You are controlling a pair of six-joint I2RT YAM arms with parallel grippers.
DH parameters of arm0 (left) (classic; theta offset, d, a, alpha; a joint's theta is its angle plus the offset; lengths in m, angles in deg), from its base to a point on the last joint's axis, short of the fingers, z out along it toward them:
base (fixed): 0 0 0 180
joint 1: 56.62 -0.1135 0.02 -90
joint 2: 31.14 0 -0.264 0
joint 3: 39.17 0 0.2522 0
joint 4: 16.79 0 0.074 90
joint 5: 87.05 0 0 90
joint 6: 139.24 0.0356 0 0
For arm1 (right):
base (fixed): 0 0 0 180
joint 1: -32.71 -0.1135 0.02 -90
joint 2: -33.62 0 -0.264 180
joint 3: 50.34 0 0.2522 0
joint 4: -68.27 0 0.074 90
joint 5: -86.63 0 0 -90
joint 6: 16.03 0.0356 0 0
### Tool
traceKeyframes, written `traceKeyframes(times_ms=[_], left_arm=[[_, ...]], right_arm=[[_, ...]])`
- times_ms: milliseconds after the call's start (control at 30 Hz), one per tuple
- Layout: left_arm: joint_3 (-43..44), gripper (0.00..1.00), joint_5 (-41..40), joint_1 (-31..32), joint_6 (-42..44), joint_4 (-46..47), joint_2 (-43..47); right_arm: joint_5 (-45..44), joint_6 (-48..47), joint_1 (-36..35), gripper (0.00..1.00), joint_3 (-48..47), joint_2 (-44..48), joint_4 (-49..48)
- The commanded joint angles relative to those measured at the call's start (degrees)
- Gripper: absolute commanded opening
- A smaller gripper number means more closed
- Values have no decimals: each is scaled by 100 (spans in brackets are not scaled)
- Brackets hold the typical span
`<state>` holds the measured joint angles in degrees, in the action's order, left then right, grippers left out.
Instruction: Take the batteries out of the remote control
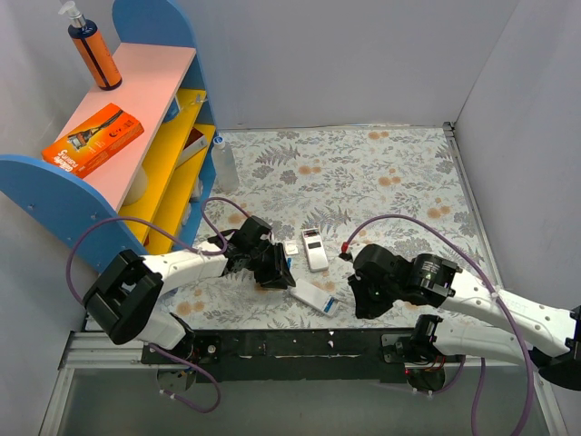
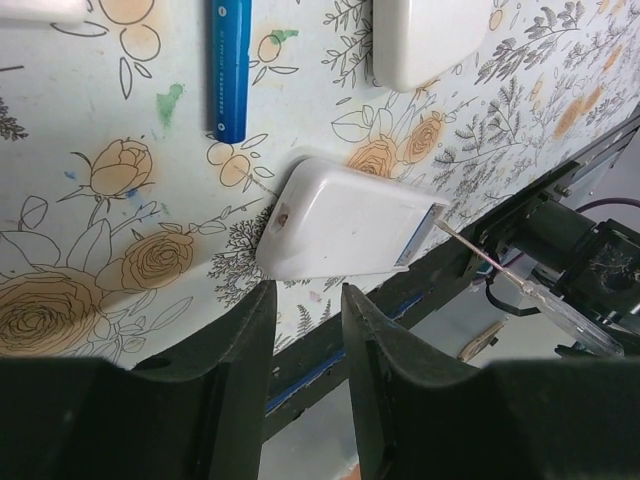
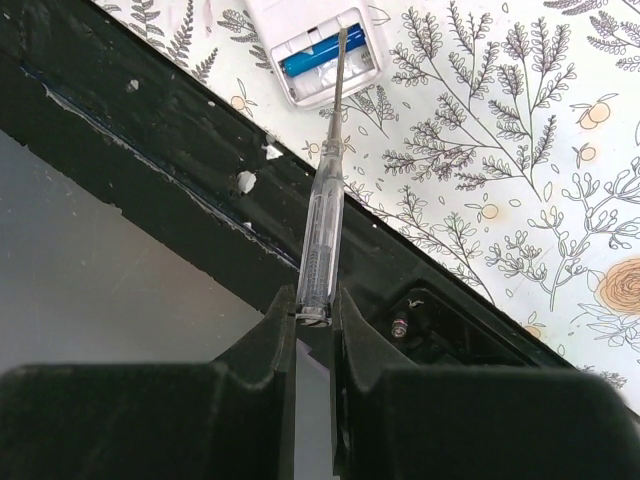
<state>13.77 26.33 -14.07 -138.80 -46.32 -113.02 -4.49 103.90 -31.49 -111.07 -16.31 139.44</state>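
A white remote control (image 1: 315, 298) lies near the table's front edge, its battery compartment (image 3: 320, 52) open with a blue battery (image 3: 322, 50) inside. My right gripper (image 3: 315, 305) is shut on a clear-handled screwdriver (image 3: 322, 225), whose tip reaches into that compartment. One loose blue battery (image 2: 230, 65) lies on the floral mat beyond the remote control (image 2: 345, 220). Just left of the remote, my left gripper (image 2: 308, 295) hangs with its jaws apart and nothing between them.
A second white remote (image 1: 315, 248) and a small white cover piece (image 1: 291, 247) lie just behind. A blue, pink and yellow shelf (image 1: 136, 136) with an orange box and bottle stands at the back left. The black base rail (image 1: 300, 345) runs along the front edge.
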Motion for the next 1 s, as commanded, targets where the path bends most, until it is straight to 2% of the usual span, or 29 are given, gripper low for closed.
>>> traceKeyframes(times_ms=[0,300,467,633,833,967], left_arm=[[160,32,27,-18,114,83,-20],[160,32,-43,-18,88,144,-108],[230,33,-132,-18,114,144,-222],[275,32,-131,-9,158,127,-354],[275,32,-263,-18,141,39,-205],[310,32,-404,-18,149,-75,-126]], right_arm=[[51,4,4,1,11,-113,156],[69,-93,4,1,178,-183,-10],[507,-224,4,1,319,-175,-265],[569,-277,4,1,258,-210,-292],[903,-339,4,1,152,-254,-458],[676,-357,4,1,3,-307,-336]])
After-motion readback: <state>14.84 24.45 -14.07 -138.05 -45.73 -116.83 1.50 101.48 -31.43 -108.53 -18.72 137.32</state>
